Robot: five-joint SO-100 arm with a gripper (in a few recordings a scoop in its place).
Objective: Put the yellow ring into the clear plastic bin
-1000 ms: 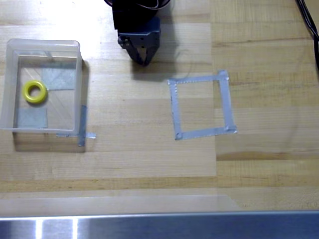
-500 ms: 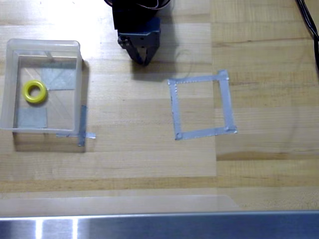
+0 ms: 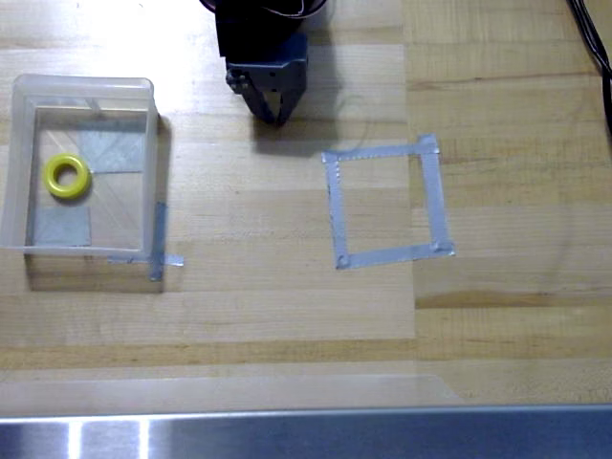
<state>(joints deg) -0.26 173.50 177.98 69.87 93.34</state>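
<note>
The yellow ring (image 3: 67, 176) lies flat inside the clear plastic bin (image 3: 19, 163), on its bottom towards the left wall. The bin stands at the left of the wooden table, with grey tape patches showing through its floor. My dark gripper (image 3: 275, 117) hangs at the top centre, well to the right of the bin, fingertips drawn together to a point and holding nothing.
A square outline of grey tape (image 3: 386, 203) is stuck flat on the table right of centre. A metal rail (image 3: 306, 435) runs along the bottom edge. Black cables (image 3: 595, 43) cross the top right corner.
The gripper has stayed in the same place. The ring and the bin have not moved.
</note>
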